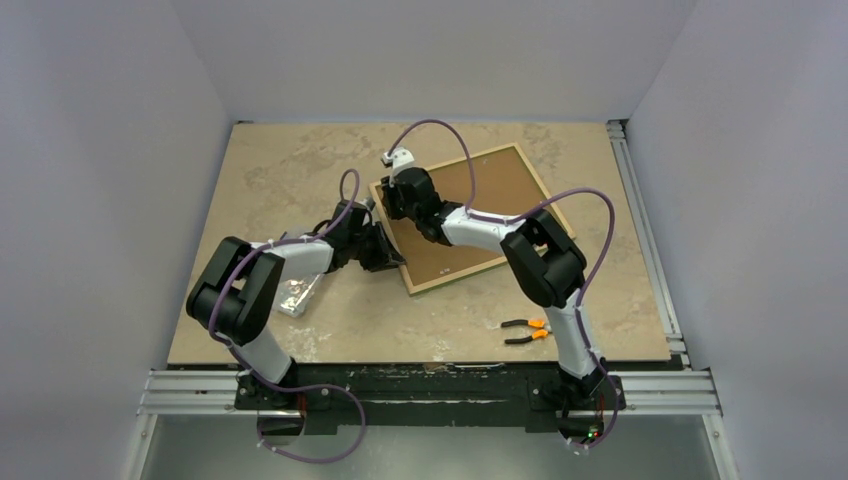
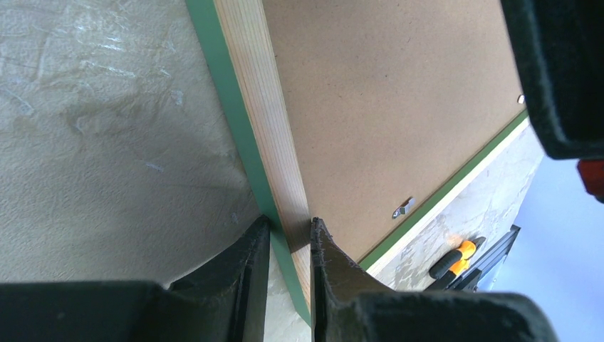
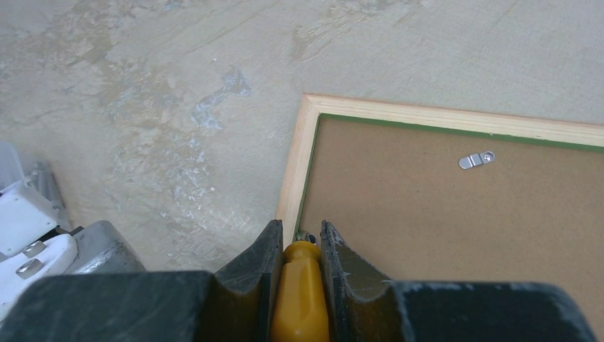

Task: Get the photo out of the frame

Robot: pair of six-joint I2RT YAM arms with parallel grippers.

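The frame (image 1: 452, 277) lies face down on the table, its light wood rail (image 2: 256, 107) edged in green. The frame's plain brown backing board fills it; the photo's printed side is hidden. My left gripper (image 2: 288, 226) is shut on the frame's left rail, one finger outside and one on the brown back. At the frame's far left corner, my right gripper (image 3: 298, 231) is shut on a yellow tool handle (image 3: 300, 285). The tool's tip rests by a small metal clip (image 3: 306, 236) at the rail's inner edge (image 3: 295, 192). Another silver clip (image 3: 476, 159) lies flat on the brown back (image 3: 441, 228).
Orange-handled pliers (image 1: 527, 330) lie on the table near the front, in front of the frame. A clear shiny box (image 1: 297, 295) sits by my left arm. Grey walls close in the table on three sides. The right arm's dark body (image 2: 563, 71) hangs over the frame.
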